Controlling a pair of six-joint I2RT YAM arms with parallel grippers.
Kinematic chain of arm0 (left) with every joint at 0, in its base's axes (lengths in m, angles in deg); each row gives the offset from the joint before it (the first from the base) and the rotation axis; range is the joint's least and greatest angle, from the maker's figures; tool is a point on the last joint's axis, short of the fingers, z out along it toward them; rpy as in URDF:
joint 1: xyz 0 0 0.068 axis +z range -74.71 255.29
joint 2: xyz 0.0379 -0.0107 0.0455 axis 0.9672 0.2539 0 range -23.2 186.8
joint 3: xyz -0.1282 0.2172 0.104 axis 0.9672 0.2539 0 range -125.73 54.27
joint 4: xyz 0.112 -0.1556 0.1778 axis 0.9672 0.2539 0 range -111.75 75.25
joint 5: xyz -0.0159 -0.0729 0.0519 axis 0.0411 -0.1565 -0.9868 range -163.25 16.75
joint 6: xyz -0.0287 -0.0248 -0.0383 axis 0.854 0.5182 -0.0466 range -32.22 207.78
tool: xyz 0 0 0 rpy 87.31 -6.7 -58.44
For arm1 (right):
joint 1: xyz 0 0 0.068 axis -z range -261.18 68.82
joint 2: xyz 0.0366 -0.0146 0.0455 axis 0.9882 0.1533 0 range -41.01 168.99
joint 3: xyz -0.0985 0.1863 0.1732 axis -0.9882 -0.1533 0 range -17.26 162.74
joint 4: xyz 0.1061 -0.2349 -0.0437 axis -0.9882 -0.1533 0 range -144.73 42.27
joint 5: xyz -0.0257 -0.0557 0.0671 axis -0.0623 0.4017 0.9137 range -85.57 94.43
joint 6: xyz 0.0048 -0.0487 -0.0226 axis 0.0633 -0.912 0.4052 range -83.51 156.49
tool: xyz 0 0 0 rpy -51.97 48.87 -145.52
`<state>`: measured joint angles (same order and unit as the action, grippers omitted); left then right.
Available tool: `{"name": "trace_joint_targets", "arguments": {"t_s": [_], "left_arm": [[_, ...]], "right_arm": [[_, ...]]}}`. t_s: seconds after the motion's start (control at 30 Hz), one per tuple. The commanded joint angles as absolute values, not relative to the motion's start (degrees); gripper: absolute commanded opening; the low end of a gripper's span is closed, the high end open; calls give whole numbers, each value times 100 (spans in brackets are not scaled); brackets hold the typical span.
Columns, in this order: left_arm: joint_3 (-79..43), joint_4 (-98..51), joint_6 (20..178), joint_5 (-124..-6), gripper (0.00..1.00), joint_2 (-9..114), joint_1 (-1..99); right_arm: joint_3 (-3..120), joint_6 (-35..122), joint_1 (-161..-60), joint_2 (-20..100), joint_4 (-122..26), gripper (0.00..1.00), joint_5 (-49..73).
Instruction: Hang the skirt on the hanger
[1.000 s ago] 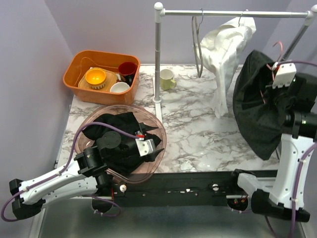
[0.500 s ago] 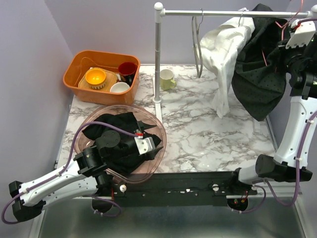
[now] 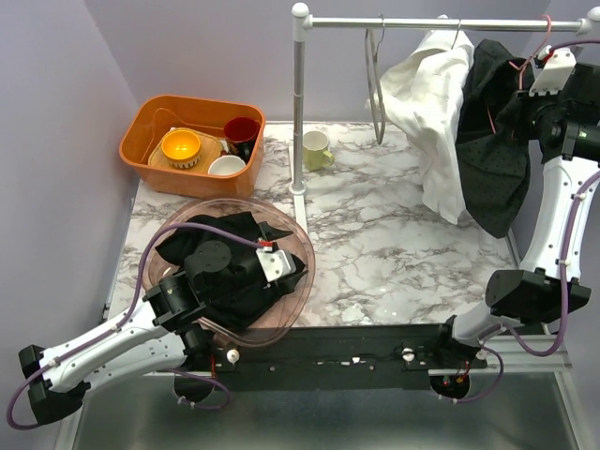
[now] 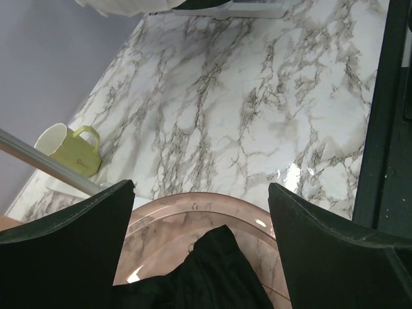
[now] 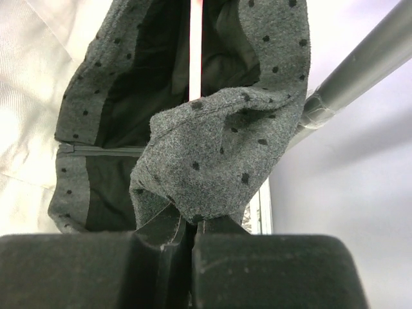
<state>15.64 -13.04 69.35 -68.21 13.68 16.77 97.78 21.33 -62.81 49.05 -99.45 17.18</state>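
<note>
the step here looks like getting the hanger's hook over the rail with the skirt riding on it. the right fingers are pinched shut on a bunched fold of the skirt, right up under the right end of the rail, just past the white shirt hanging there. i'd make sure the pink hanger really sits on the rail before letting go. from the top view i can't tell if the hook is seated or only beside it. then open slowly and back straight out, so the fold doesn't drag along and pull the cloth off. the left fingers are spread wide and hold nothing, well below the rail over the pink bowl with black cloth in it.

the skirt is dark grey, soft and felty, with small black dots and a stitched seam along the waist. it hangs crumpled below the rail, touching the shirt, and the hanger's pink bar shows through the waist opening.
</note>
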Motion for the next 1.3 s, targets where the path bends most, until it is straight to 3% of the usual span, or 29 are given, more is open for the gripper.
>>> {"name": "trace_joint_targets", "arguments": {"t_s": [0.0,0.07,0.1,0.17,0.27,0.3,0.4,0.5,0.77,0.8,1.0,1.17,1.27], "left_arm": [[1516,-1533,7292,-6614,98,1485,2000],[1490,-1621,7512,-6482,98,1564,2167],[1463,-1648,7591,-6473,98,1599,2211],[1393,-1665,7897,-6455,98,1722,2299],[1323,-1701,8329,-6516,99,1819,2414],[1305,-1666,8713,-6595,99,1837,2431],[1252,-1490,9522,-6789,99,1802,2431],[1191,-1113,10174,-7244,99,1688,2440],[734,644,12457,-8449,99,1976,2440],[646,829,12652,-8589,99,2056,2449],[373,2086,13919,-10004,93,2759,2449],[417,2316,14376,-11093,92,3531,2510],[461,2062,14325,-11017,91,4067,2835]], "right_arm": [[9656,2014,-6202,4592,-9580,12,1998],[9559,1971,-6167,4460,-9554,15,2042],[9498,1953,-6159,4416,-9545,26,2042],[9462,1891,-6106,4258,-9563,32,2112],[9462,1847,-5992,4074,-9633,50,2236],[9471,1812,-5957,4029,-9659,61,2288],[9497,1751,-5807,3766,-9747,75,2429],[9392,1663,-5719,3407,-9818,83,2543],[9024,987,-5719,1948,-10616,96,3604],[8675,733,-5719,1798,-10757,100,4172],[6898,-454,-5719,462,-11874,100,6179],[5245,-1043,-5719,-224,-12129,100,6963],[4622,-1360,-5728,-295,-12182,100,7166]]}}
